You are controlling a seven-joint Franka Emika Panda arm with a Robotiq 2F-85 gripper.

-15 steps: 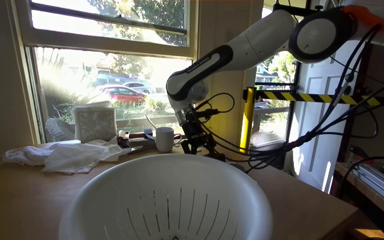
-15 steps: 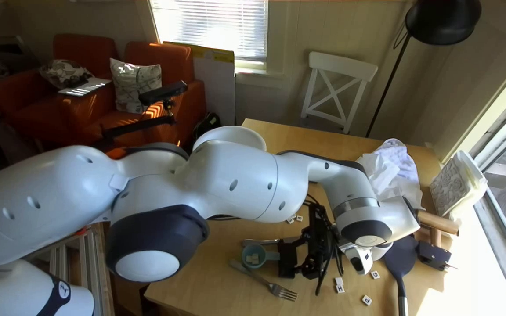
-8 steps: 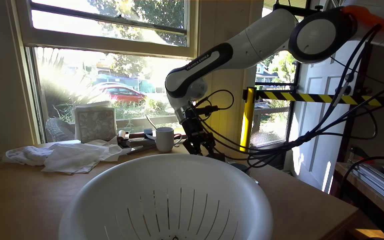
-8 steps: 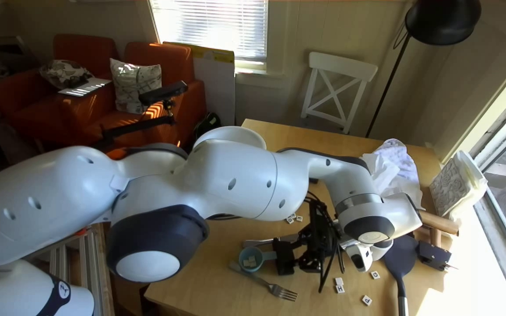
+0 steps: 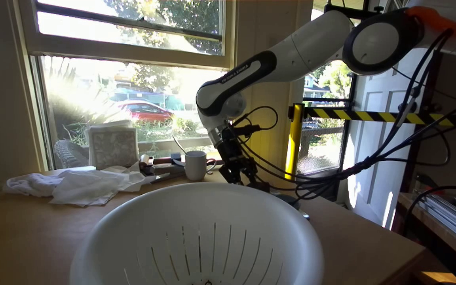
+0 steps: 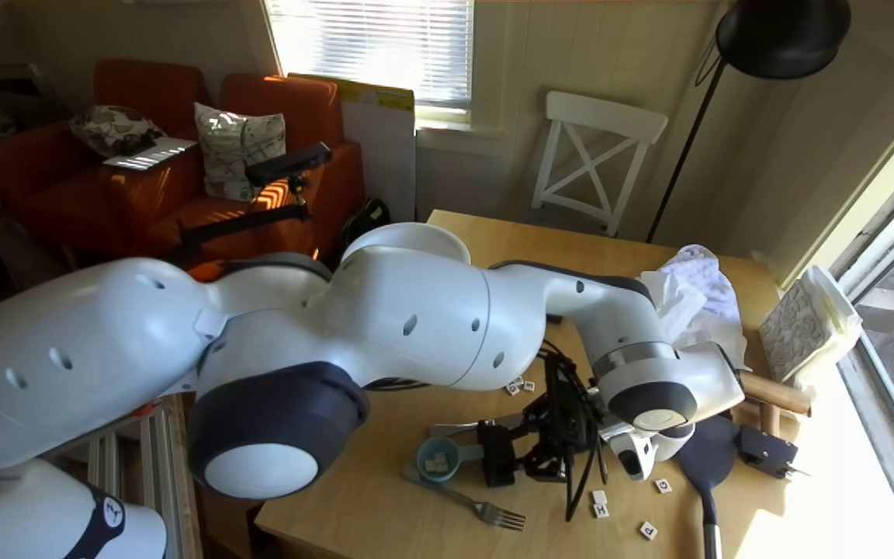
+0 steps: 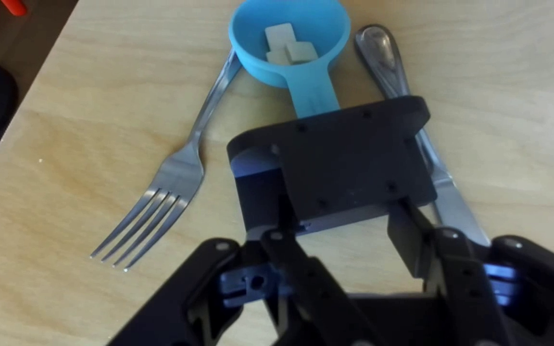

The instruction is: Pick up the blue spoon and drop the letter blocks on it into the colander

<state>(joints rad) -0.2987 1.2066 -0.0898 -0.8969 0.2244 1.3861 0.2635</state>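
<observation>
The blue spoon (image 7: pixel 313 93) lies with its bowl toward the top of the wrist view. Three white letter blocks (image 7: pixel 301 52) rest in that bowl. Its handle runs up to a black block (image 7: pixel 354 154), where the join is hidden. My gripper (image 7: pixel 342 235) has its fingers partway together and shut on this black block. An exterior view shows the spoon (image 6: pixel 441 458) low over the table; whether it touches the wood I cannot tell. The large white colander (image 5: pixel 196 208) fills the front of an exterior view, and behind the arm its rim (image 6: pixel 447 241) shows too.
A fork (image 7: pixel 176 168) and a knife (image 7: pixel 445 192) flank the spoon, with the bowl over the fork's handle end. Loose letter tiles (image 6: pixel 601 511), a black spatula (image 6: pixel 709 458), a white mug (image 5: pixel 195 165) and crumpled paper (image 5: pixel 97 186) are also on the table.
My fingers have drawn closer together on the black block. The block and the spoon with its letter blocks have shifted slightly with the gripper, away from the window.
</observation>
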